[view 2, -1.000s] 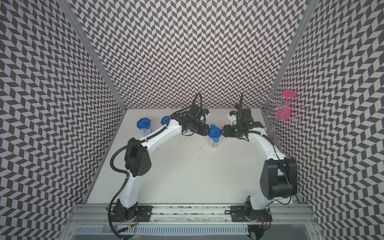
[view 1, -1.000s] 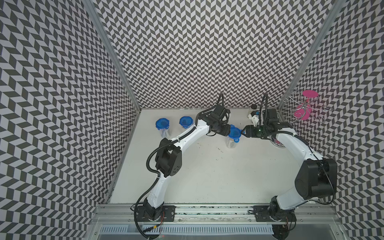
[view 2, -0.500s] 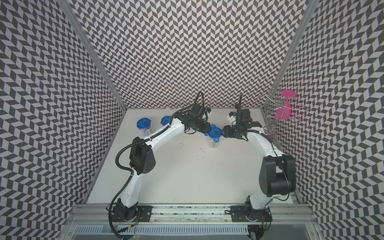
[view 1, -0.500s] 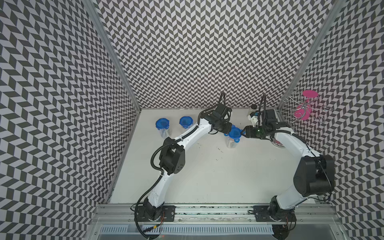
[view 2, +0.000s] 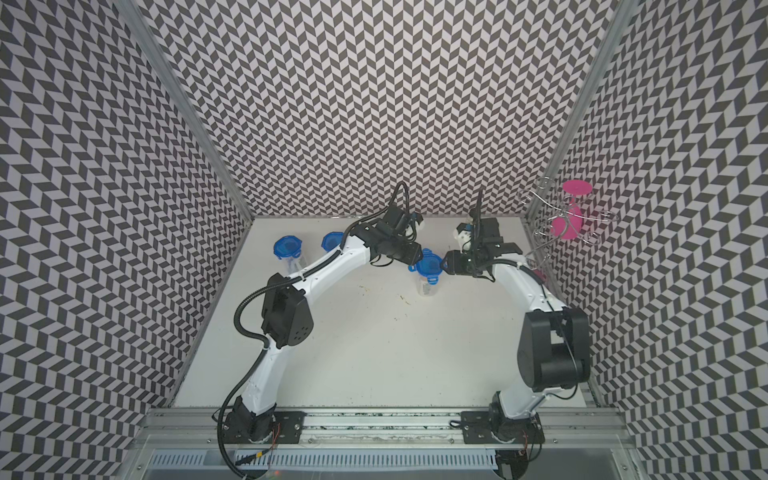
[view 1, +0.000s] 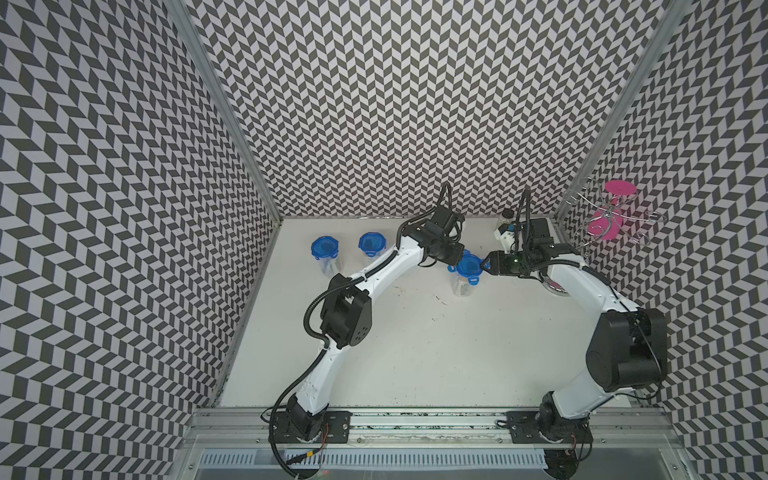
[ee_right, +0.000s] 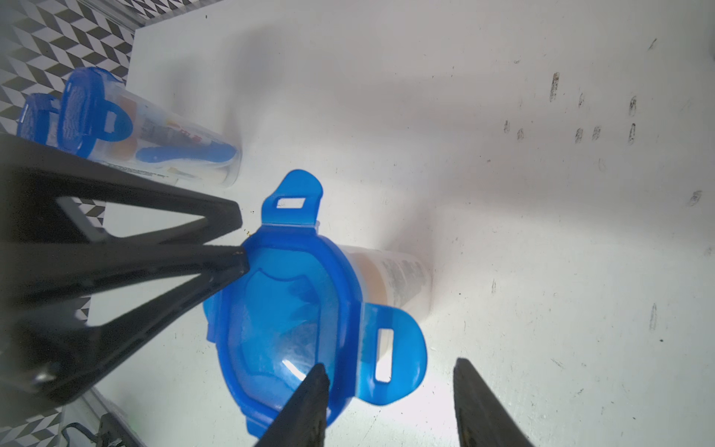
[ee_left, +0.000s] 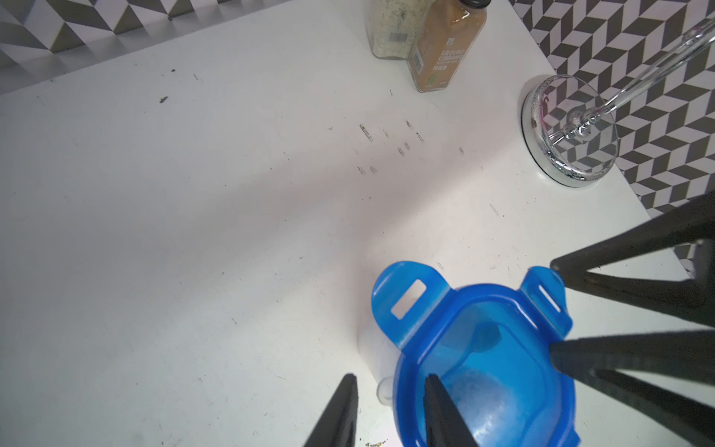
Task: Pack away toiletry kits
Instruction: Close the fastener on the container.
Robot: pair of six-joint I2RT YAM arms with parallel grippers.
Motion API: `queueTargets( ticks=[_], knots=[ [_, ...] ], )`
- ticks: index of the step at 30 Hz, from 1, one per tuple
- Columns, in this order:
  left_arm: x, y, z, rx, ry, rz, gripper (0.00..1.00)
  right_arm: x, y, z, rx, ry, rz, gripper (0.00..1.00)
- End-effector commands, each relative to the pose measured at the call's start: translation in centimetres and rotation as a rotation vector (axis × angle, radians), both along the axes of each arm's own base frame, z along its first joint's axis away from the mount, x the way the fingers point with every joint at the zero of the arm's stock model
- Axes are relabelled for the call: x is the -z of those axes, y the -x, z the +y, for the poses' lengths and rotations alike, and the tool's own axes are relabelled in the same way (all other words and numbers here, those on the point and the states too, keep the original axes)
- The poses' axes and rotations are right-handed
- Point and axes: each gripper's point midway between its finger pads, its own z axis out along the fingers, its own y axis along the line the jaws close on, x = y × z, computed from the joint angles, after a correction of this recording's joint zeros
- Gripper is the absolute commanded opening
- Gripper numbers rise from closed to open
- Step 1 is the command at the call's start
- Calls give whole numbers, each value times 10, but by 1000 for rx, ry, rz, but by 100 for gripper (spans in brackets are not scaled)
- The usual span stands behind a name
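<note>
Cup (ee_right: 398, 278) looks light, slick, tippy — you take lid tab (ee_right: 408, 340), not wall. Right gripper (ee_right: 389, 365) spread astride it; left gripper (ee_left: 390, 377) spread at rim.

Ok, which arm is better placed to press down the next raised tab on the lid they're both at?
Right, probably. The open right tool straddles a raised tab of the blue lid. The left tool sits at the lid's opposite edge, with no raised tab between its fingers.

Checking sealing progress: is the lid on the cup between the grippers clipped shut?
Not fully. The lid sits on the cup, but two tabs stick outward, unclipped; the others are unclear.
</note>
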Motion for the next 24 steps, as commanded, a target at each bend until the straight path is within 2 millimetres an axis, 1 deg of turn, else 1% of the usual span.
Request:
queueTargets(
  ticks=[1,3,5,6,8,10,12,15,18,24],
  knots=[
    [-25,-8,5,-25,14,-53,40,-15,-7,-9,26,69,-40,53],
    [-46,-10,11,-54,42,-77,50,-28,-11,-16,47,111,-62,56],
    [-59,-10,19,-77,54,-83,59,-38,-15,-20,61,149,-82,58],
    [-63,-7,21,-82,56,-80,62,-41,-16,-19,56,159,-88,58],
    [-65,4,23,-81,64,-49,62,-44,-16,-10,31,154,-96,58],
    [-59,15,23,-84,69,1,61,-40,-15,1,3,131,-85,56],
    [-50,26,21,-85,78,68,57,-31,-16,11,-21,128,-65,52],
    [-45,34,17,-87,91,112,54,-17,-16,22,-55,125,-31,50],
    [-35,38,11,-81,113,168,53,-6,-15,23,-65,134,1,49],
    [-20,36,2,-80,113,206,50,3,-15,21,-66,148,19,48]
  ],
)
